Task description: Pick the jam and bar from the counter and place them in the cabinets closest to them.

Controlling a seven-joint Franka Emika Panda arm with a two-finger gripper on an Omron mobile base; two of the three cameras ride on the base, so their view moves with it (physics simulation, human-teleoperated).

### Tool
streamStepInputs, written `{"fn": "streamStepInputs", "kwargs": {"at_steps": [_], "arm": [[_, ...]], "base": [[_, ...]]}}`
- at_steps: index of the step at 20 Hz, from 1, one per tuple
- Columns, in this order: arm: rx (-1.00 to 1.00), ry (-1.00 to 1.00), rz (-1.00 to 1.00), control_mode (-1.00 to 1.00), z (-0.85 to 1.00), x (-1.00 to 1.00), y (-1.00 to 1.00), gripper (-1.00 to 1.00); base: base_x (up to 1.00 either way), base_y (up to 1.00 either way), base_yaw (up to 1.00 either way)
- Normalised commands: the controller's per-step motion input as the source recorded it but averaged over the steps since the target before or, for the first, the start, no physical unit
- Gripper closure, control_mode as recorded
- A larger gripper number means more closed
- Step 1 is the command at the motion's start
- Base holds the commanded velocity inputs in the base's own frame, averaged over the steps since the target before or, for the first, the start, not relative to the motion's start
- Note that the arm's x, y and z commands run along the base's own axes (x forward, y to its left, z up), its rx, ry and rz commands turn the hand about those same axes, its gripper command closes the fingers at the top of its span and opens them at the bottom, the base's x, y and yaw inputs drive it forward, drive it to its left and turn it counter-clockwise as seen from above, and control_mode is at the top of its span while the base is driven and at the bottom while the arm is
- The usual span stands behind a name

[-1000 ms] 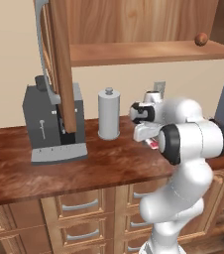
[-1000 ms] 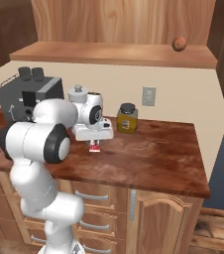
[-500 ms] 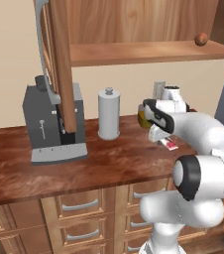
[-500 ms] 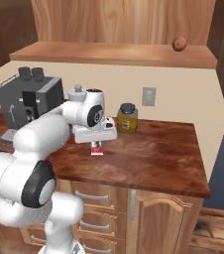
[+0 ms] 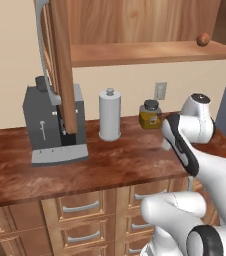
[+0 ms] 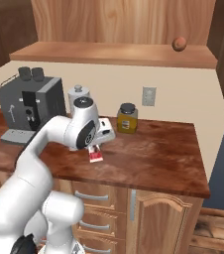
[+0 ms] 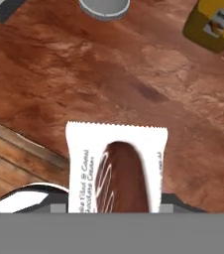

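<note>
Gripper (image 6: 98,149) is clenching the bar (image 6: 95,155), now raised just clear of the counter (image 6: 158,158) near its front edge; half a second ago it was hanging lower. The packet's long axis is running straight out from the jaws. Beyond, the cabinet shelf (image 6: 114,53) is waiting overhead.

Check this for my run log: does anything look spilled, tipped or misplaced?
Nothing spilled or tipped. Only the bar is off the counter, hanging below the end effector, which is shut on it. The amber jar stands upright.
</note>
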Motion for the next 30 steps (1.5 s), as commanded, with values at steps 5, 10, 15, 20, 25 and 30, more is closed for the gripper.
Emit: {"fn": "streamStepInputs", "kwargs": {"at_steps": [5, 10, 15, 20, 25, 30], "arm": [[0.03, -0.26, 0.01, -1.0, 0.9, -0.3, 0.0, 1.0], [0.02, -0.19, 0.0, -1.0, 0.99, -0.12, 0.0, 1.0], [0.02, -0.15, 0.0, -1.0, 0.85, -0.08, 0.0, 1.0], [0.0, -0.13, 0.0, -1.0, 0.76, -0.04, 0.0, 1.0], [0.0, -0.12, 0.0, -1.0, 0.46, -0.06, 0.01, 1.0], [0.07, -0.24, 0.0, -1.0, 0.28, -0.18, 0.0, 1.0]], "base": [[0.0, 0.0, 0.0], [0.0, 0.0, 0.0], [0.0, 0.0, 0.0], [0.0, 0.0, 0.0], [0.0, 0.0, 0.0], [0.0, 0.0, 0.0]]}}
